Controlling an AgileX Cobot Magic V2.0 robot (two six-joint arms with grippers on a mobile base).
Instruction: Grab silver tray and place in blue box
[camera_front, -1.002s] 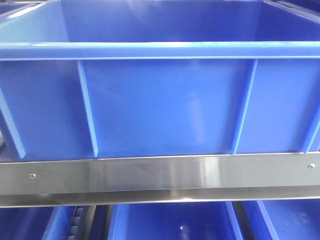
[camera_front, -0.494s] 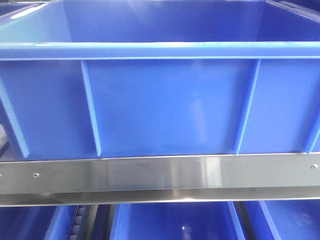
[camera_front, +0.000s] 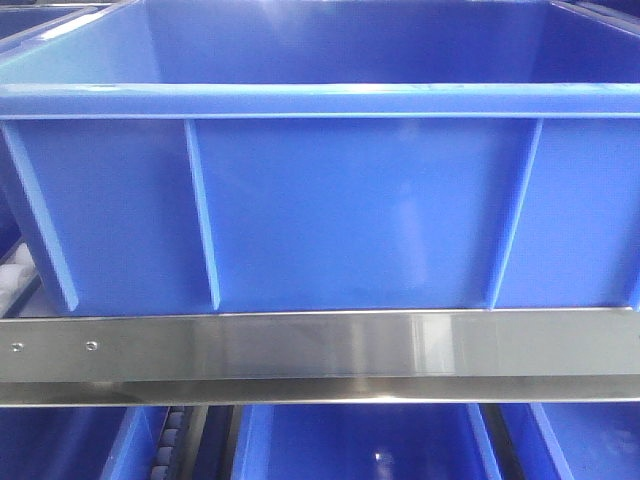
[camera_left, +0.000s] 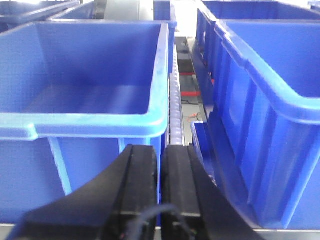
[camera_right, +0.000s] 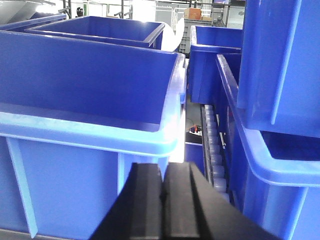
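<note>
The left gripper (camera_left: 161, 200) is keeping its black jaws pressed together on nothing, and the right gripper (camera_right: 164, 200) is doing likewise. Just beyond both, the blue box (camera_front: 340, 210) is sitting on a steel rail (camera_front: 320, 345), its ribbed wall facing them. The silver tray is showing nowhere.

Blue box upright, filling the front view

The blue box (camera_front: 340, 215), a deep bright-blue plastic crate, spans nearly the whole upper frame of the front view; its thick rim runs across the top, vertical ribs line its near outer wall, and the part of its inside that shows is bare. The silver tray appears in no view
</note>
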